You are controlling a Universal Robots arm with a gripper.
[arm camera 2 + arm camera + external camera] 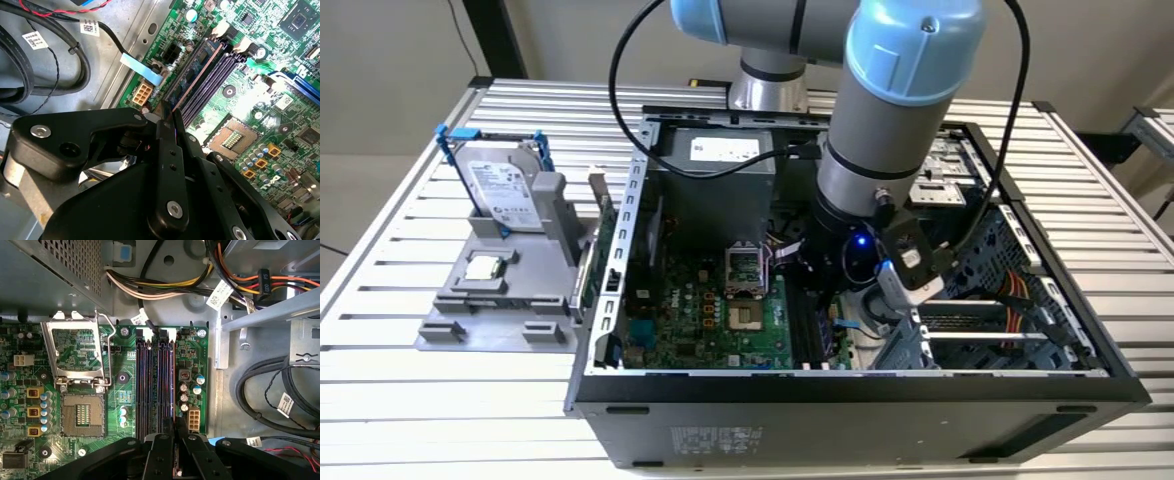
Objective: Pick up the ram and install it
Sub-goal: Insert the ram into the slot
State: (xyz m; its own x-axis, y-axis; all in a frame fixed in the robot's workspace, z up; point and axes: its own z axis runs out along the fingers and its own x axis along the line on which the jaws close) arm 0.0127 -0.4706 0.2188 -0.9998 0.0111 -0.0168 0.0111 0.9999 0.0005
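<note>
The arm reaches down into the open steel case (854, 385), its black gripper (174, 432) low over the green motherboard (95, 440) at the bank of long, dark memory slots (150, 385). In both wrist views the fingers (170, 150) are drawn close together, clenched on a thin edge-on board, the ram (192, 80), which runs from between them along the outermost slot and appears to sit in it; how deep it sits I cannot tell. White latches (170, 332) cap the far ends of the slots. Beside them lies the square socket (82, 415), its hinged metal frame (77, 352) tipped open. On the slots' other side room is tight: small round capacitors (192, 387) and a pale connector (193, 416) stand close by, then the case's bare sheet-metal wall, with looped black cables (270, 390) beyond. In the exterior view, a grey plastic fixture (494, 300) rests on the ribbed aluminium table (400, 400) at that view's left, holding an upright silver drive (500, 190) in blue rails and a small square chip (484, 266).
</note>
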